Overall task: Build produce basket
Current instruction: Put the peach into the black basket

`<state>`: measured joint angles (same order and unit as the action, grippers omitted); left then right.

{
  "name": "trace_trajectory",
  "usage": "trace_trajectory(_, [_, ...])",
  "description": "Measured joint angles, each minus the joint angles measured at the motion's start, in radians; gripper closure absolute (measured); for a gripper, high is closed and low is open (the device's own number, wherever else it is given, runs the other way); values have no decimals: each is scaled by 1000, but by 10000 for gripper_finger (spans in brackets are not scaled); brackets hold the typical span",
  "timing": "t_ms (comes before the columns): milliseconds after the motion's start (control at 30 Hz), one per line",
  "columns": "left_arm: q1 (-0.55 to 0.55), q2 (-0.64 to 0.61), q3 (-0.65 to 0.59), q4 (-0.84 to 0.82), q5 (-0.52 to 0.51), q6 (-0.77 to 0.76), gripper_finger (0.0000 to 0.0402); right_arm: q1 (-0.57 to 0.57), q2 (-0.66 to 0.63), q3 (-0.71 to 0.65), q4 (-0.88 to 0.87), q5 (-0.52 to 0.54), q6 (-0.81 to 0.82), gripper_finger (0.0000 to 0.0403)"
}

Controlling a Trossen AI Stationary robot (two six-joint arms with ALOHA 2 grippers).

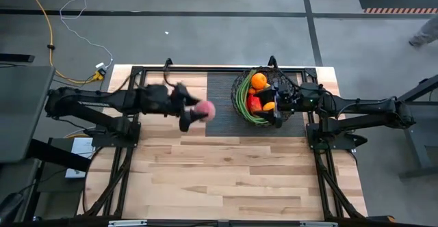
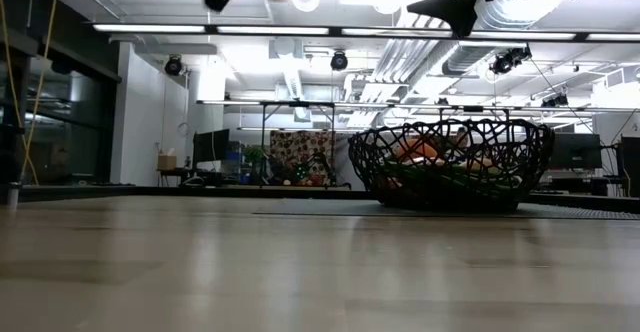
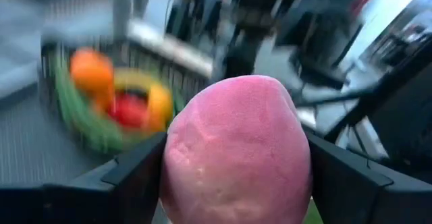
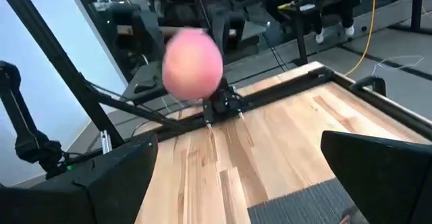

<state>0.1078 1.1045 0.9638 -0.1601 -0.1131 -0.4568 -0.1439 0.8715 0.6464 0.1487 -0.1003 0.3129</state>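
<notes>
The two dark fingers (image 3: 135,177) of the left gripper (image 1: 198,112) are clamped on either side of a pink peach (image 3: 236,153), which fills the space between them and is carried well clear of the table (image 1: 226,179); in the low view it shows only at the very top edge, high above the wood. From the fingers the left arm runs back nearly level toward the left side of the table, its wrist turned so the peach points right, toward the basket (image 1: 241,94). The basket sits on a dark ribbed mat (image 1: 222,83) at the far side, right of centre, already holding oranges (image 1: 259,81), something red, a yellow piece and long green stalks (image 1: 245,111) curled along its left wall. The peach is near the basket's left rim but apart from it, still over the mat's left part. The step in hand looks like the carry: the fruit is lifted and on the way in. The next move calls for bringing it right over the rim, lowering above the pile, then letting the fingers part. The right gripper (image 1: 279,104) hangs over the basket's right half with its fingers spread wide and empty, so the left arm must come in without meeting it
</notes>
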Motion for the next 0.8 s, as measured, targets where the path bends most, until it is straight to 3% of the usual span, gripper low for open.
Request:
trace_trajectory(267, [44,-7,0,307,8,231,108,0,0,0,116,20,-4,4])
trace_trajectory(400, [45,0,-70,404,8,215,108,1,-1,0,152,20,-7,4])
trace_trajectory(600, [44,2,-241,694,8,113,108,1,-1,0,149,20,-7,4])
trace_trajectory(800, [44,1,-247,709,27,143,108,1,-1,0,149,20,-30,4])
